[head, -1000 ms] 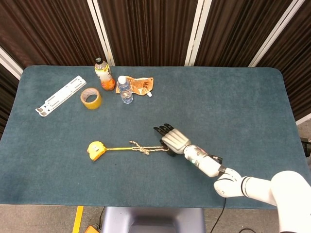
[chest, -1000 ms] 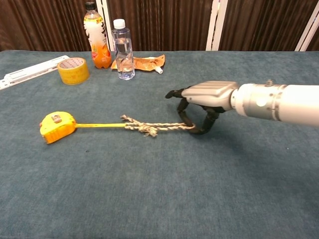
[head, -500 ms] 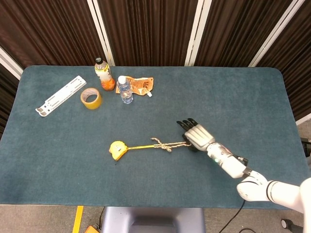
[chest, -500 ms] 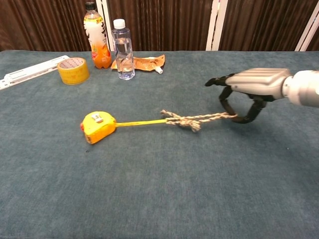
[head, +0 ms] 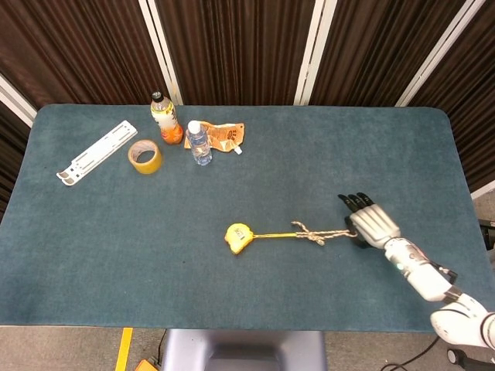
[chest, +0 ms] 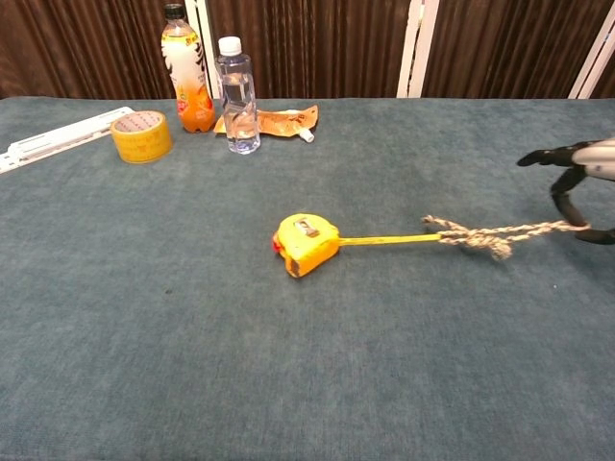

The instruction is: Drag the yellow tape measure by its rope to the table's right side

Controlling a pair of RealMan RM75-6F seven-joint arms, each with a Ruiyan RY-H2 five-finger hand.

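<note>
While the tape measure (head: 238,237) sits near table centre, a bit right of middle and toward the front edge, its short pulled-out blade runs right into the rope (head: 325,233), which is knotted at the blade tip and stretched fairly straight to the right hand (head: 369,222). The hand holds the rope's far end, fingers curled down around it with the tips at the cloth; in the chest view the hand (chest: 580,184) is mostly cut off at the frame edge, so the exact pinch is hard to read. Left hand is not seen in either view. Judgement: the measure looks like a compact hard plastic case, moderately heavy for its size, likely to slide with some drag on the fuzzy table (head: 371,147) cover and may yaw or tip if jerked. The rope is soft, twisted, rough fibre, so it should grip well but goes slack if pull direction changes; the blade is thin and stiff and could kink or retract. Best hold is the rope's free end past the knot, not the blade. The task looks partway done, with plenty of table left toward the right edge. Farther off, at the back left: an orange bottle (head: 165,117), a clear bottle (head: 199,142), a snack wrapper (head: 222,136), a tape roll (head: 145,156) and a white bracket (head: 97,152), all well apart from the drag path.
</note>
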